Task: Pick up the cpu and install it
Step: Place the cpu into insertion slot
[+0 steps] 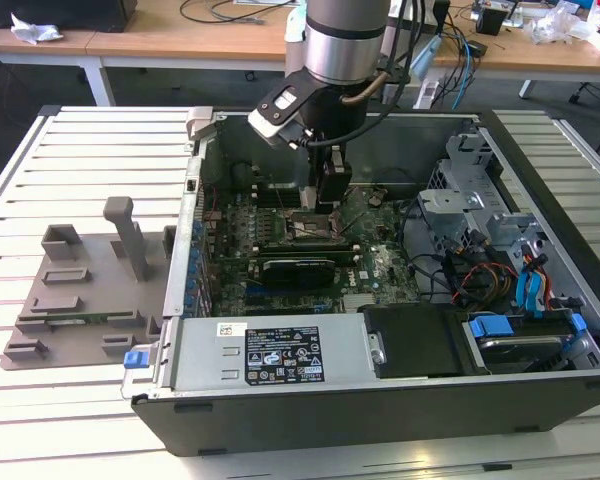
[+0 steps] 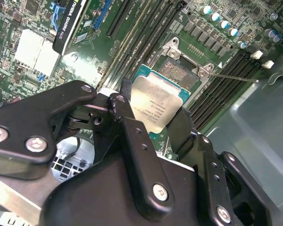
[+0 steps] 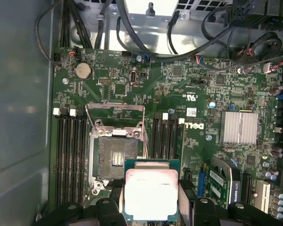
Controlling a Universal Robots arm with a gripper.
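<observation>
A big open computer case is laid on the slatted surface. A grey tray is seen at the exterior view's left, well apart from the work. Inside the case a green board is laid flat. The tool is held low over the board and is clamped on the cpu by two of its sides. The cpu is held up in the air, just beside the open socket, not in it.

If the cpu is not lined up, it could be set down crooked, and the tiny pins in the socket could be bent. The metal frame around the socket could be bumped too. If the hold is weak, the cpu could be dropped on the board.
</observation>
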